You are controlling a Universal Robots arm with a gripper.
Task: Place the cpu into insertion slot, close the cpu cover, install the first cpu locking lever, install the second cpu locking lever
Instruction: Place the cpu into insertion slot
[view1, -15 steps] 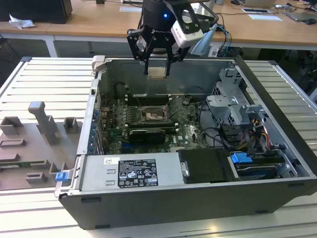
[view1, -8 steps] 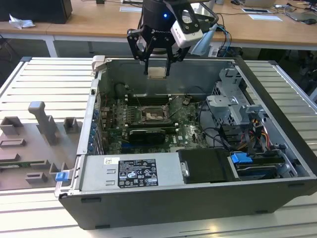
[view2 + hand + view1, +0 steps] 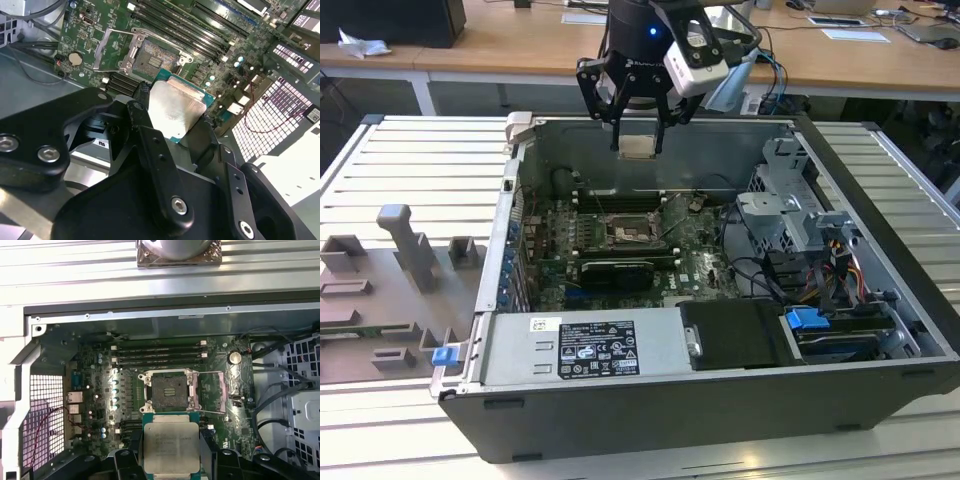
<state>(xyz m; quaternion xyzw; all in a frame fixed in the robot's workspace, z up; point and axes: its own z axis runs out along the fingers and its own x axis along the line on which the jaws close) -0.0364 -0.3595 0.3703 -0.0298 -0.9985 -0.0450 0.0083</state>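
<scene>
My gripper (image 3: 638,138) hangs above the inside of the open computer case, shut on the cpu (image 3: 638,148). The chip's pale metal face (image 3: 171,447) sits flat between the two black fingers (image 3: 136,452) in both wrist views. Below it, the insertion slot (image 3: 169,390) lies bare on the green motherboard (image 3: 95,390), its dark centre ringed by a metal rim. The cpu cover (image 3: 193,390) stands raised along one side of the socket. The thin wire locking levers (image 3: 212,374) are swung out beside it. In the exterior view the socket (image 3: 625,236) is well below the gripper.
Long black memory slots (image 3: 157,354) flank the socket, and a long black card (image 3: 615,272) lies just in front of it. A labelled power supply (image 3: 585,345) fills the case front. A drive cage (image 3: 800,215) and cables are on the exterior view's right, a grey fixture tray (image 3: 400,270) on its left.
</scene>
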